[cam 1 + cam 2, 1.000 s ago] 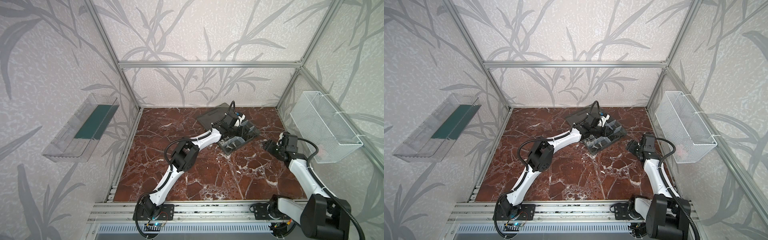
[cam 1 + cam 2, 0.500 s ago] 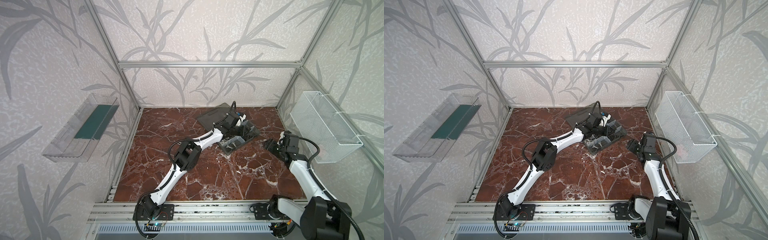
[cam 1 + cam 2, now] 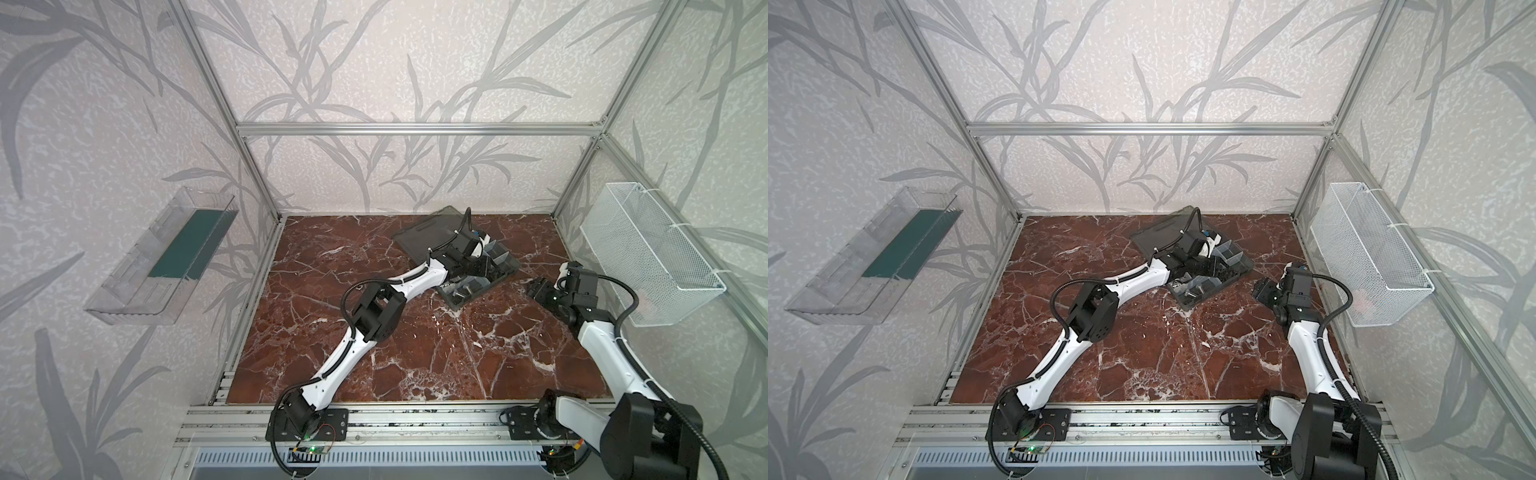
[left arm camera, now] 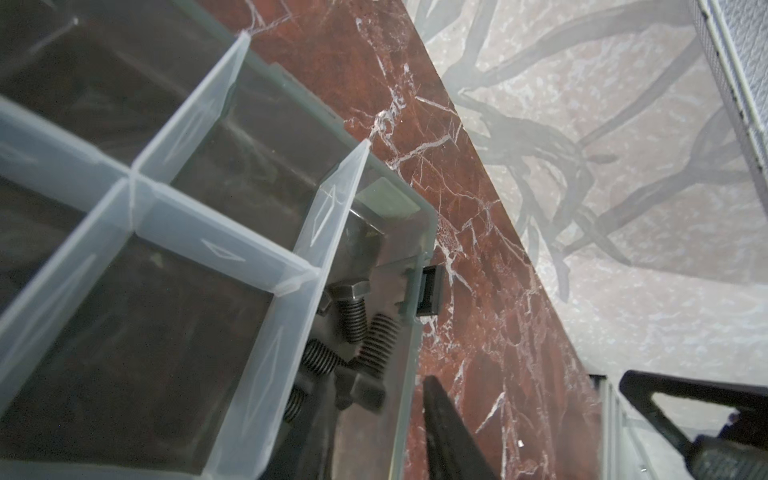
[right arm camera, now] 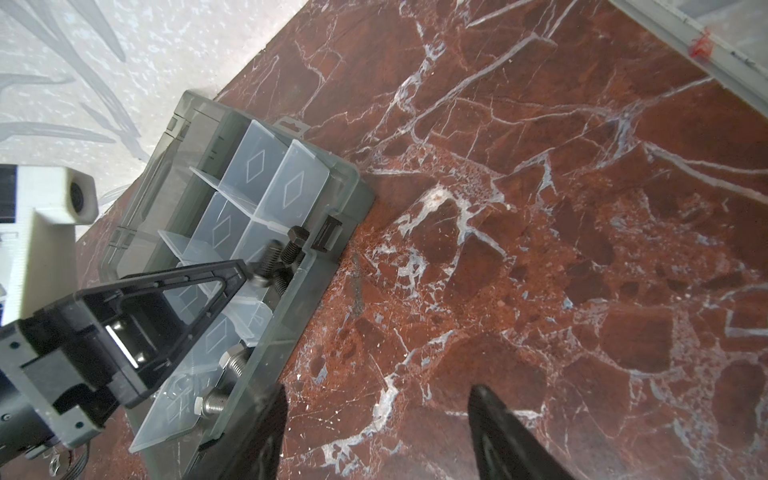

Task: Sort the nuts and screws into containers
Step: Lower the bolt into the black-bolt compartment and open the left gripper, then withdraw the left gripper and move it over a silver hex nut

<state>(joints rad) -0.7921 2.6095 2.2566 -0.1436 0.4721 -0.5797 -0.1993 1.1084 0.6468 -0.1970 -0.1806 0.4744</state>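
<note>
In both top views the smoky-grey organiser box with its containers (image 3: 505,262) (image 3: 1239,259) lies open at the back of the marble floor. My left gripper (image 3: 482,266) (image 3: 1216,266) (image 4: 374,415) reaches into it, jaws apart, one finger inside a corner compartment and one outside the box wall. Several black screws (image 4: 353,316) (image 5: 291,249) lie loose in that compartment; none is held. Silver screws (image 5: 230,361) (image 3: 461,293) lie in a near compartment. My right gripper (image 3: 536,286) (image 3: 1260,291) (image 5: 378,390) hovers open and empty over bare floor beside the box. The nuts are in a compartment next to the silver screws.
The box's flat lid (image 3: 428,232) lies open behind it. A white wire-mesh basket (image 3: 648,257) hangs on the right wall and a clear tray (image 3: 166,257) on the left wall. Aluminium rails (image 3: 415,415) run along the front edge.
The left gripper's jaws have parted over the compartment of black screws, and that arm has reached slightly further into the box. The right arm has stayed where it was.
</note>
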